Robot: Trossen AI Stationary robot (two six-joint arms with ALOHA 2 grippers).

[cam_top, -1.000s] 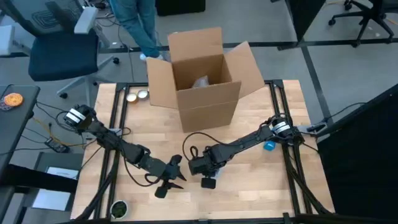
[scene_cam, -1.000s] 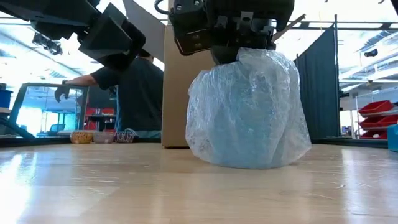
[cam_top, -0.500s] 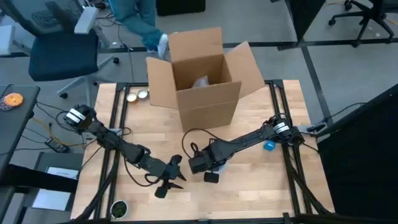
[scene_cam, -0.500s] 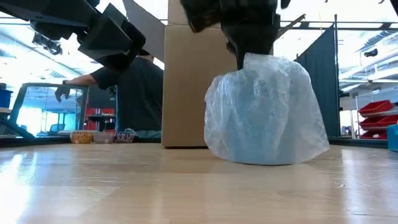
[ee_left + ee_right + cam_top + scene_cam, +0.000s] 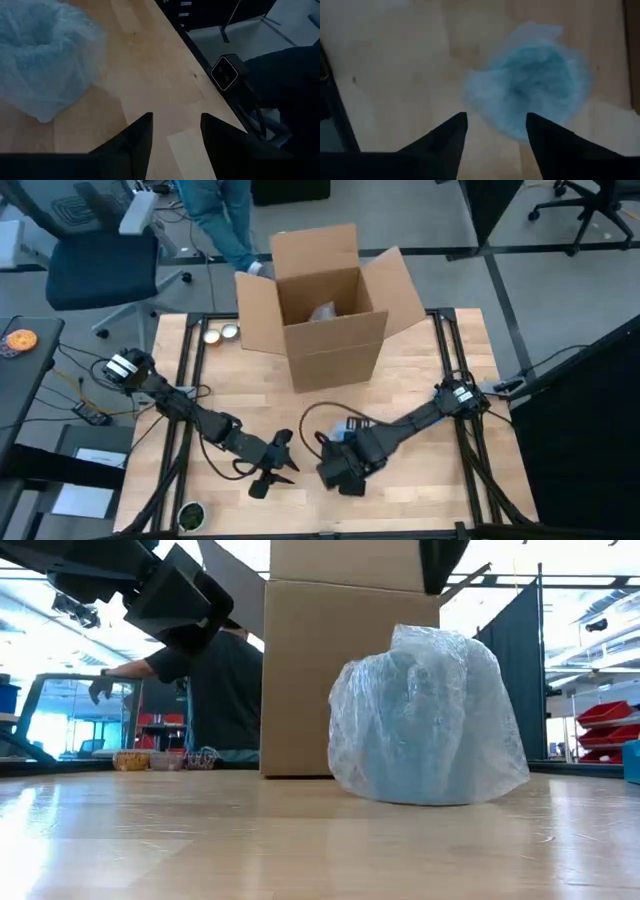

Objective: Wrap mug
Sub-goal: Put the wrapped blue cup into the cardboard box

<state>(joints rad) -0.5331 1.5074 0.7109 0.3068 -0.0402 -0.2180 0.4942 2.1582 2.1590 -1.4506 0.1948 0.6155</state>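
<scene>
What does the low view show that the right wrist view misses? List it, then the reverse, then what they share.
Only the low view shows the broad side of the cardboard box standing behind the wrapped mug, a person in the room beyond, and red bins at the far right. Only the right wrist view shows the open right gripper lifted clear above the bundle, and the wrap's gathered top. Both show the bubble-wrapped mug sitting free on the wooden table.

Evenly bright overhead, blown-out backlight above the pale wooden table (image 5: 300, 840) at table height, motion-blurred over the crinkled bluish plastic-wrapped bundle (image 5: 532, 82).
</scene>
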